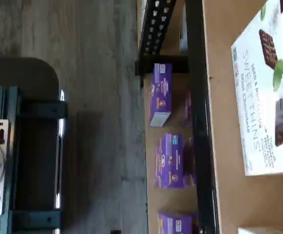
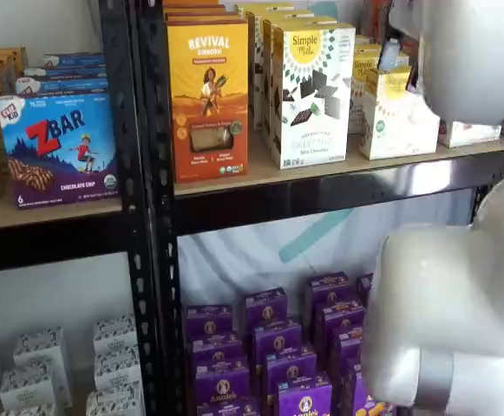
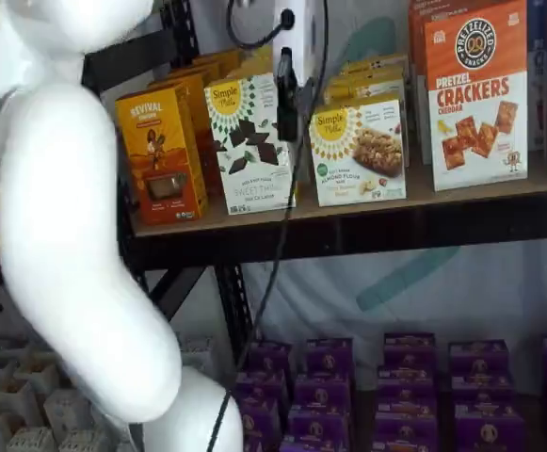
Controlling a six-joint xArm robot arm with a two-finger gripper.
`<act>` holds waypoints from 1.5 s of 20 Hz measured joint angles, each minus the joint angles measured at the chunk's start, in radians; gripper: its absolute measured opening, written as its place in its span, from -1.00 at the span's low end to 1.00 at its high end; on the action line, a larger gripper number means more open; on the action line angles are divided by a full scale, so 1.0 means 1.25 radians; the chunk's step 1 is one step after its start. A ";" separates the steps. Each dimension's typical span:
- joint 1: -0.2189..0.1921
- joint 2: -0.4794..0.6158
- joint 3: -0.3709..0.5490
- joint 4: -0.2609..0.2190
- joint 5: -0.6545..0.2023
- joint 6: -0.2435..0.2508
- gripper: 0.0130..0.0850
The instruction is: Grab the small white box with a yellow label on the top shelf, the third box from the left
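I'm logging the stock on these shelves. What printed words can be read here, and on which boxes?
"REVIVAL": orange box.
"Simple Mills", "SWEET THINS", "Mint Chocolate": tall white box.
"Simple Mills", "ALMOND FLOUR": the small white box on the top shelf.
"PRETZELIZED SNACKS", "PRETZEL CRACKERS", "CHEDDAR": red box.
"ZBAR", "CHOCOLATE CHIP": blue box.
"Annie's": purple boxes.
Finer print is too small to read.

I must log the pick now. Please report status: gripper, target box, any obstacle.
Gripper up at the top shelf, seen side-on, jaw state unclear. Small white box standing upright, not held. Tall Simple Mills box stands close beside it.
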 joint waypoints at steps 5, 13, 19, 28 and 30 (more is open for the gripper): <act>0.047 -0.009 0.002 -0.056 0.037 0.030 1.00; -0.012 -0.070 0.079 0.062 -0.099 0.001 1.00; -0.025 -0.061 0.111 0.069 -0.270 -0.042 1.00; 0.001 0.055 0.040 -0.027 -0.301 -0.049 1.00; 0.006 0.077 0.027 -0.046 -0.294 -0.046 1.00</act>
